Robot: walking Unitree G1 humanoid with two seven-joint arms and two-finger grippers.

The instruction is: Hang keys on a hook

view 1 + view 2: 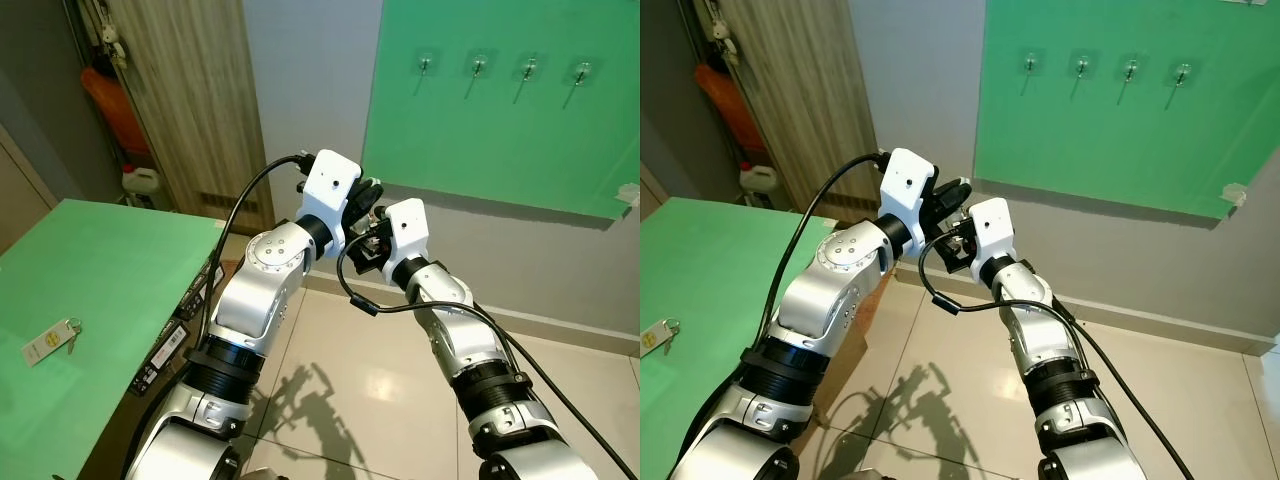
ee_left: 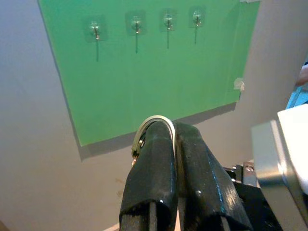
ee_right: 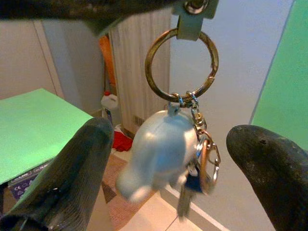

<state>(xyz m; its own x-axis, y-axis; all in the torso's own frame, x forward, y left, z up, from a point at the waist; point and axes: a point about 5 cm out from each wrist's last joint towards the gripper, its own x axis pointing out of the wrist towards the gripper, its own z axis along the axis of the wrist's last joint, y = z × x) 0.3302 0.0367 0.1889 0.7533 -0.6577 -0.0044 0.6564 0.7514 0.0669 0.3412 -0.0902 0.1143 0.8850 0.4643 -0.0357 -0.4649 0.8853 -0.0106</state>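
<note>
Both arms are raised in front of the robot, their grippers meeting in mid-air above the tiled floor [image 1: 330, 350]. The left gripper [image 2: 174, 132] has its two black fingers pressed together on a pale strap loop [image 2: 153, 126], which curves over the fingertips. Below that grip the bunch of keys [image 3: 185, 159] hangs freely: a brass ring, a pale blue-white fob and a few small keys dangling under it. The right gripper [image 3: 168, 159] sits just beneath and around the bunch, its fingers [image 3: 79, 163] spread wide on either side without touching it. Beyond both grippers, higher on the wall, a green board [image 1: 500, 120] carries a row of four hooks [image 1: 503, 68], well apart from the keys. To the left of the left arm is a green table [image 1: 110, 270] with a white tag [image 1: 50, 342] lying on it.
</note>
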